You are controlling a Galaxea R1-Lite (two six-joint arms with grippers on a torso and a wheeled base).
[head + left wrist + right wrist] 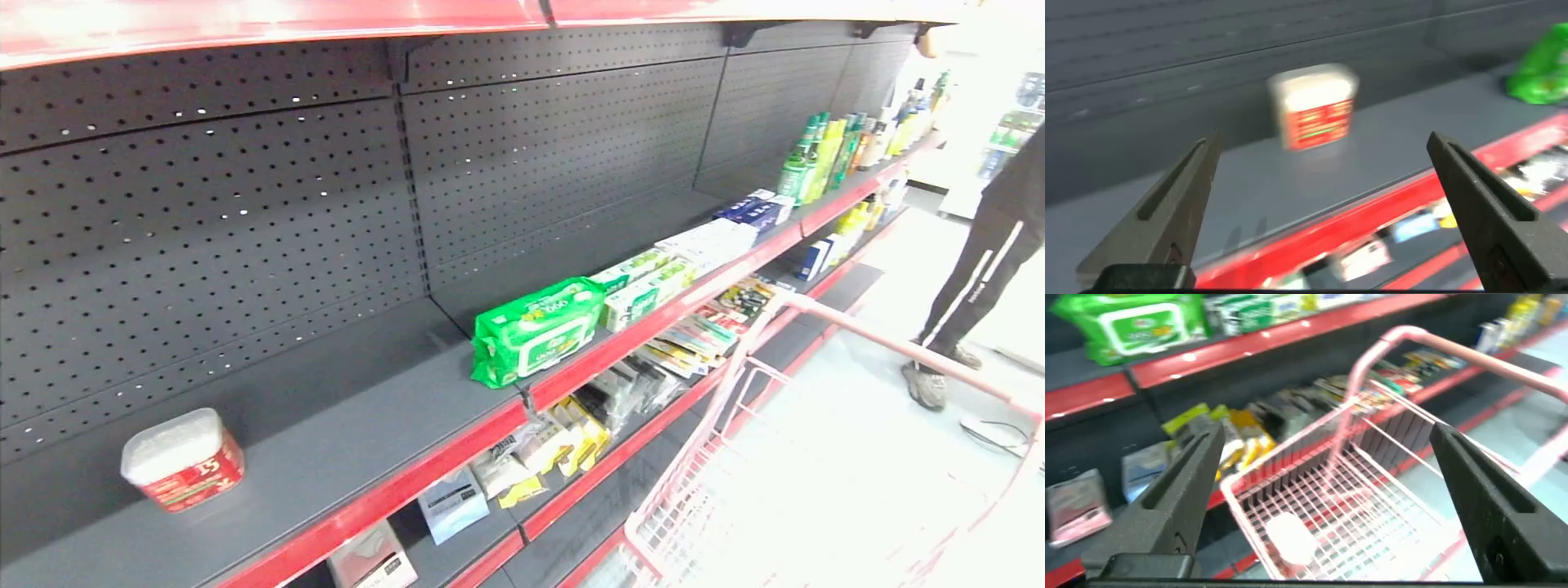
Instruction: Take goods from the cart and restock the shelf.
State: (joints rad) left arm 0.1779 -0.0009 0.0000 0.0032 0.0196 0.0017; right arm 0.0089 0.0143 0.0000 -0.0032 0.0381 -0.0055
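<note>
Currently my left pincer [1323,145] is spread wide, facing the red tub [183,459] at the left of the shelf [351,416]; the green wipes pack [535,328] lies farther right. My right pincer [1327,434], also spread, hangs over the pink cart [898,349] holding a white item [1288,536].

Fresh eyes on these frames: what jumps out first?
A bright green wipes pack lies at the front edge of the grey shelf, with a red-and-white tub standing alone far to its left. A pink wire cart stands lower right, beside the shelving.
</note>
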